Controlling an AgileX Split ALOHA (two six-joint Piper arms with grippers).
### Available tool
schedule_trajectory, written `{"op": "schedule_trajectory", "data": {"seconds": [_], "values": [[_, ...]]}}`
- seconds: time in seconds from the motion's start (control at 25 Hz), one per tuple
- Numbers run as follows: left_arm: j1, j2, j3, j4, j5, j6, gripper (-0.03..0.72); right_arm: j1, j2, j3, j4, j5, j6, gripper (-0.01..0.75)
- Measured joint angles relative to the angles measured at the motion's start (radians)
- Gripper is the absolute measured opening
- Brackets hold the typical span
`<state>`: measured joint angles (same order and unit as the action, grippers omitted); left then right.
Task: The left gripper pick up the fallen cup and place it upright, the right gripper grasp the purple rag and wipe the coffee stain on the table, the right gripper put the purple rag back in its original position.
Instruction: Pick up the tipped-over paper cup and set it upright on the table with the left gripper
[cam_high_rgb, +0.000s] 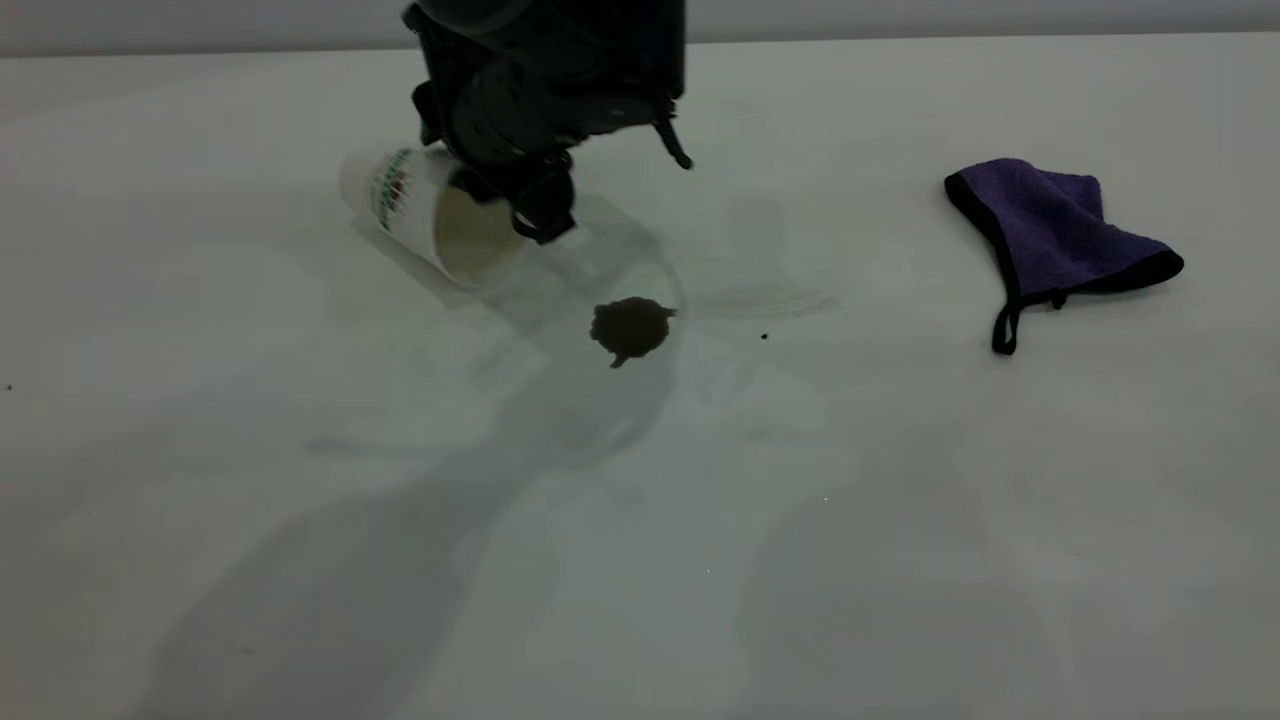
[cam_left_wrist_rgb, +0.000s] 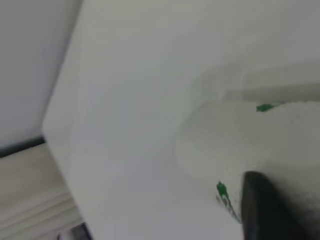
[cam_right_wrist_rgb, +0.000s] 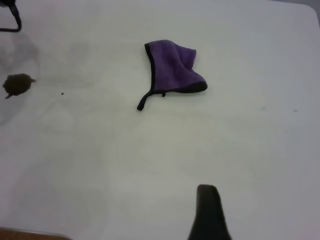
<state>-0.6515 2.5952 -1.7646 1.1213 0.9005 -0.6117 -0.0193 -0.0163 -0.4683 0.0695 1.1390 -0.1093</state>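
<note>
While the left hand (cam_high_rgb: 530, 205) reaches steeply down onto the cup's (cam_high_rgb: 420, 210) rim, one finger inside the mouth, closing on it, cup tilted just behind the coffee stain (cam_high_rgb: 630, 328) on the bench (cam_high_rgb: 300, 550), logo lettering unreadable, purple rag (cam_high_rgb: 1055, 235) well right of the stain, right hand (cam_right_wrist_rgb: 209, 215) mostly cut off, grip cannot be told.

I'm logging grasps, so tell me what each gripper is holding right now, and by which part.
The left gripper is at the rim of the tilted cup, one finger inside its mouth. The right gripper holds nothing; the purple rag lies apart.
</note>
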Motion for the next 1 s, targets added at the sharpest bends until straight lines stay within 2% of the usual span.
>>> {"op": "schedule_trajectory", "data": {"seconds": [0.08,0.16,0.28,0.36,0.52,0.68,0.8,1.0], "values": [[0.001,-0.010,-0.028,-0.001,0.046,0.037,0.052,0.000,0.000,0.000,0.000,0.000,0.000,0.588],[0.001,-0.044,-0.072,-0.035,0.063,0.117,0.019,0.000,0.000,0.000,0.000,0.000,0.000,0.588],[0.022,-0.130,-0.160,-0.208,0.060,0.289,0.014,0.000,0.000,0.000,0.000,0.000,0.000,0.588],[0.060,-0.189,-0.225,-0.401,0.058,0.417,0.014,0.000,0.000,0.000,0.000,0.000,0.000,0.588],[0.189,-0.227,-0.334,-0.788,0.073,0.658,0.014,0.000,0.000,0.000,0.000,0.000,0.000,0.588],[0.313,-0.210,-0.348,-1.073,0.052,0.801,0.014,0.000,0.000,0.000,0.000,0.000,0.000,0.588],[0.374,-0.181,-0.348,-1.194,0.022,0.845,0.014,0.000,0.000,0.000,0.000,0.000,0.000,0.588],[0.425,-0.131,-0.348,-1.257,0.002,0.864,0.025,0.000,0.000,0.000,0.000,0.000,0.000,0.588]]}}
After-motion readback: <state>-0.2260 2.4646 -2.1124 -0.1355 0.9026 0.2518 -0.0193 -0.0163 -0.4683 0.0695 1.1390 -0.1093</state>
